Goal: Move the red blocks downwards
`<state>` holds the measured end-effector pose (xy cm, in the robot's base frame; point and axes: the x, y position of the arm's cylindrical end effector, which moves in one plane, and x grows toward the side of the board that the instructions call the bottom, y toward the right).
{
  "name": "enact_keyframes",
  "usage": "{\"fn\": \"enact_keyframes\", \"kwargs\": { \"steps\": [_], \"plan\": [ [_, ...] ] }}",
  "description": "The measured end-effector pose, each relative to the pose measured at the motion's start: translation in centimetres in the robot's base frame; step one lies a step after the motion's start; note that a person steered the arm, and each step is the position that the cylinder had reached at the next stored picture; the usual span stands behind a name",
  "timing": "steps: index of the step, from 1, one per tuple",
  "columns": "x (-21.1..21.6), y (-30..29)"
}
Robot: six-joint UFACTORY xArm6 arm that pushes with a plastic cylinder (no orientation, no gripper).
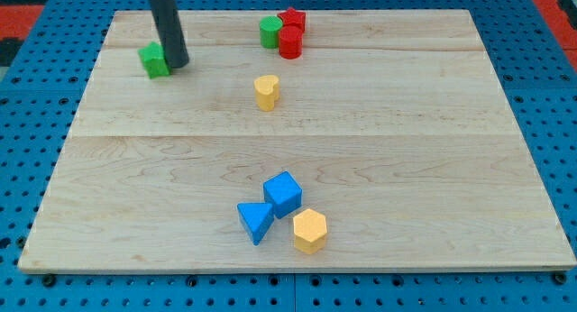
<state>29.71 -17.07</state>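
Observation:
Two red blocks sit near the view's top, right of centre: a red cylinder (290, 42) in front and a second red block (294, 20) of unclear shape behind it. A green cylinder (270, 32) touches them on their left. My tip (176, 63) rests on the board at the upper left, far left of the red blocks, right beside a green block (154, 60) on that block's right side.
A yellow block (266, 92) stands below the red ones. A blue cube (283, 194), a blue triangular block (256, 221) and a yellow hexagonal block (309, 230) cluster near the view's bottom. The wooden board (433, 150) lies on a blue pegboard.

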Motion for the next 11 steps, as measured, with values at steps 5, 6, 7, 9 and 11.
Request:
{"fn": "enact_keyframes", "kwargs": {
  "steps": [5,6,7,9,11],
  "plan": [
    [-10.3,17.0],
    [-10.3,21.4],
    [-10.4,23.1],
    [-8.7,18.2],
    [-6.4,15.3]
  ]
}}
